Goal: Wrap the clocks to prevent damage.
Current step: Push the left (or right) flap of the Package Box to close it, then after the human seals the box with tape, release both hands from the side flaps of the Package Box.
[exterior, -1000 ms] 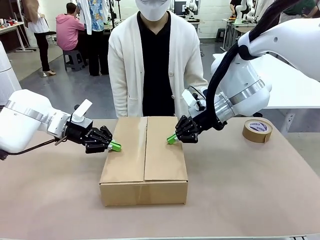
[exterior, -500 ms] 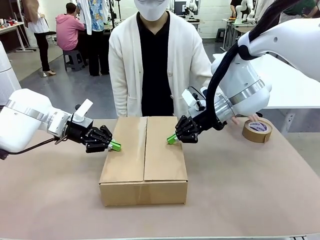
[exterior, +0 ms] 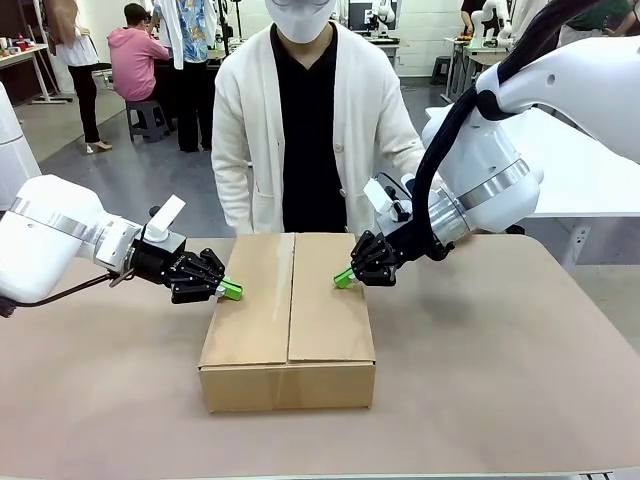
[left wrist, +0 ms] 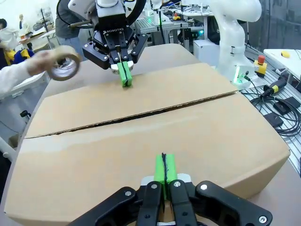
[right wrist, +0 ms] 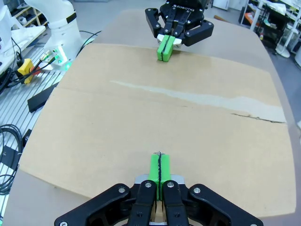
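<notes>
A closed cardboard box [exterior: 288,320] sits about midway along the brown table [exterior: 500,380], a touch nearer the robot's edge than the far one. Its two top flaps are folded down and meet in a seam that runs from the near edge toward the far edge. In the left wrist view the seam gapes slightly, with no tape across it. Whatever the box holds is hidden under the flaps, so I cannot say where the clocks lie. The left gripper [exterior: 230,291] is clenched on nothing, its green pads pressed flat together, with the tip at the left edge of the box top. The right gripper [exterior: 343,279] is clenched the same way and grasps nothing; its tip is on the right flap, toward the far half. Both seem to be bearing down on the cardboard, though I cannot be sure of contact from here. A person [exterior: 310,120] in a white cardigan over a black top stands at the far edge, just behind the box. In the left wrist view a hand [left wrist: 40,60] in a white sleeve holds a roll of tape [left wrist: 63,68], blurred, raised beside the far side of the box.
</notes>
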Robot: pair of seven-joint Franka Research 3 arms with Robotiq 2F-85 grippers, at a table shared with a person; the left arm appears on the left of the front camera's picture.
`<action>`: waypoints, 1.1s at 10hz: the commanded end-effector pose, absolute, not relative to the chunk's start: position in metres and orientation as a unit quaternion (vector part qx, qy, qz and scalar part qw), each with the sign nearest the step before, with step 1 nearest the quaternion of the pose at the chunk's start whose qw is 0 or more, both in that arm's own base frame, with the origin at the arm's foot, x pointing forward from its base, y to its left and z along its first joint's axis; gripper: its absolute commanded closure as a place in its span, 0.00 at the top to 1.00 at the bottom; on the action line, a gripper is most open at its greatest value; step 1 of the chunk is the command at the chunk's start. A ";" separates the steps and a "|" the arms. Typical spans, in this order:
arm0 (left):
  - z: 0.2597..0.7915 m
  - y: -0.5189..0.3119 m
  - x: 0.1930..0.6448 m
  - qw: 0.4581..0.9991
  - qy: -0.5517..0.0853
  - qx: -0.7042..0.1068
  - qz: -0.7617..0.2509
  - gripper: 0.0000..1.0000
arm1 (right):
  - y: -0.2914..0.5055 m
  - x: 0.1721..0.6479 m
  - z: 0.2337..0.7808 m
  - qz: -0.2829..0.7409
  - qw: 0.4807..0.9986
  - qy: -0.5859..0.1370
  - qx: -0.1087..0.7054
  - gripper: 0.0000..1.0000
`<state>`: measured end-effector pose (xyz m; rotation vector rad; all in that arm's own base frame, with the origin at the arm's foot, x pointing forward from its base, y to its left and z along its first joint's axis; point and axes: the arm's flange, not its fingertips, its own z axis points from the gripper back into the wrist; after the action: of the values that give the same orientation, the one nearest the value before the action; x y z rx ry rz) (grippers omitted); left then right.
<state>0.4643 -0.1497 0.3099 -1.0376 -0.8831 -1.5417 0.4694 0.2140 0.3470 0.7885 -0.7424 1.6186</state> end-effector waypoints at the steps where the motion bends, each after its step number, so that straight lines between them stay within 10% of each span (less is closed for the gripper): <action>1: 0.305 -0.149 0.465 0.521 -0.366 -0.426 -0.643 0.01 | 0.213 0.470 0.342 0.688 0.564 -0.314 0.332 0.01; 11: 0.305 -0.149 0.465 0.521 -0.366 -0.426 -0.643 0.01 | 0.213 0.470 0.342 0.688 0.564 -0.314 0.332 0.01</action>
<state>0.4643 -0.1497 0.3099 -1.0376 -0.8829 -1.5414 0.4694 0.2139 0.3470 0.7885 -0.7424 1.6186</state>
